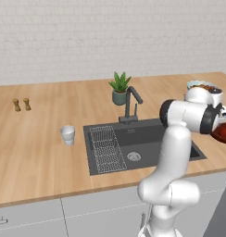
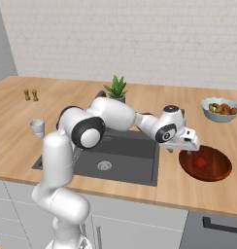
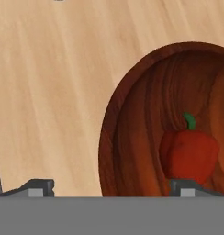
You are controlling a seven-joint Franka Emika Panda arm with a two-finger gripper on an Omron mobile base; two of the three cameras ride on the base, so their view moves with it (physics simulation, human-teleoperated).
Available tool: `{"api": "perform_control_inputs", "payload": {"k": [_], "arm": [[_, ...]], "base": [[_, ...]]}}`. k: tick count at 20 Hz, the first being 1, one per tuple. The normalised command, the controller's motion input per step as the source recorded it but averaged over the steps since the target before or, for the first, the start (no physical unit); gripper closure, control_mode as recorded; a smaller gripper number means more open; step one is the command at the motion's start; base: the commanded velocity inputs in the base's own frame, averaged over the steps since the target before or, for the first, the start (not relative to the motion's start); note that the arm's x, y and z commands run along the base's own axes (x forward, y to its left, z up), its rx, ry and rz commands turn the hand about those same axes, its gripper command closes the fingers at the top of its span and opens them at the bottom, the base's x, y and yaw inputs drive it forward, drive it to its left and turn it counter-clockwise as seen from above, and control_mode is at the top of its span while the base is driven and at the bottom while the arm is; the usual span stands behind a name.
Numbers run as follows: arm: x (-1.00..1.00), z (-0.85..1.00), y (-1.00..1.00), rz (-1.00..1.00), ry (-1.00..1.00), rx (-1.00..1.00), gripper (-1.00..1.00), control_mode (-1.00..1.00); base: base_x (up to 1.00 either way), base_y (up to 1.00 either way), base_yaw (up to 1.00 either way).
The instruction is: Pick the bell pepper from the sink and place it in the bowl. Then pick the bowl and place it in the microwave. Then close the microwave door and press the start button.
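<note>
Bell pepper (image 3: pixel 189 156): small, red, blocky, with a green stem; lies inside the bowl (image 3: pixel 132 137), a wide, shallow dish of glossy, grained dark red. The right base view places both on the wooden counter (image 2: pixel 154 189) right of the sink (image 2: pixel 135 163).

Gripper (image 3: pixel 111 187): fingers spread wide, holding nothing, one tip over bare wood, the other over the bowl.

The left base view adds the sink's wire rack (image 1: pixel 105 148), dark faucet (image 1: pixel 132 104), and a pale cup (image 1: pixel 67 135) at left.

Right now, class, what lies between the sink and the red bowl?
Bare wooden counter separates the sink from the bowl, seen in the right base view.
</note>
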Motion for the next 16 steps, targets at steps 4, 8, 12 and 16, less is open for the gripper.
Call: {"api": "perform_control_inputs", "payload": {"k": [4,8,12,16], "arm": [[0.15,-0.29,-0.06,0.07,0.00,0.00,-1.00,-1.00],[0.16,-0.21,-0.21,0.05,0.05,0.00,-1.00,-1.00],[0.09,-0.23,-0.20,0.03,0.00,0.00,-1.00,-1.00],[0.03,-0.27,-0.02,0.00,0.00,0.00,-1.00,-1.00]], "base": [[0.00,0.00,0.00],[0.00,0.00,0.00],[0.00,0.00,0.00],[0.00,0.00,0.00]]}}
